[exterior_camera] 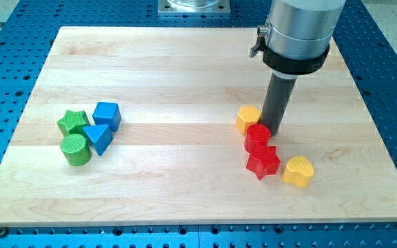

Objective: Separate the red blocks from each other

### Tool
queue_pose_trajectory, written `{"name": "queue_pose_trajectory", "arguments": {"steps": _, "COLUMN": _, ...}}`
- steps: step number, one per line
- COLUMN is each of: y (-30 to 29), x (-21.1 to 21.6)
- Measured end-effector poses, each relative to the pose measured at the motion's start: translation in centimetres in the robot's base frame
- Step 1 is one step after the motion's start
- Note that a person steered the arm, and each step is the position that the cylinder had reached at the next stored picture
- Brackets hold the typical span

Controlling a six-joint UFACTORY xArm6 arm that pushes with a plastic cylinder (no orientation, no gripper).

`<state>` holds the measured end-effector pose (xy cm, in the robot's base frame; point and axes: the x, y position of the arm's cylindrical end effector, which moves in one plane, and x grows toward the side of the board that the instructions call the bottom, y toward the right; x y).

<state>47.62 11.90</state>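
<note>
Two red blocks sit touching on the wooden board right of centre: a red cylinder (257,137) and, just below it, a red star (263,162). My tip (274,128) is at the upper right edge of the red cylinder, touching or nearly touching it. A yellow block (248,118) sits just left of the tip, against the cylinder's upper left. A yellow heart (298,171) lies just right of the red star.
At the view's left is a cluster: a green star (72,122), a blue cube (107,115), a blue triangle (98,138) and a green cylinder (76,149). The wooden board (185,69) lies on a blue perforated table (391,83).
</note>
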Motion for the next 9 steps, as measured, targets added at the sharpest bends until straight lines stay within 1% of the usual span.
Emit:
{"name": "queue_pose_trajectory", "arguments": {"steps": 3, "y": 0.0, "x": -0.2}}
{"name": "queue_pose_trajectory", "arguments": {"steps": 4, "y": 3.6, "x": -1.2}}
{"name": "queue_pose_trajectory", "arguments": {"steps": 5, "y": 3.5, "x": -5.9}}
{"name": "queue_pose_trajectory", "arguments": {"steps": 6, "y": -1.6, "x": -7.2}}
{"name": "queue_pose_trajectory", "arguments": {"steps": 7, "y": -5.7, "x": -4.7}}
{"name": "queue_pose_trajectory", "arguments": {"steps": 8, "y": -5.7, "x": -4.7}}
{"name": "queue_pose_trajectory", "arguments": {"steps": 9, "y": -6.8, "x": -3.4}}
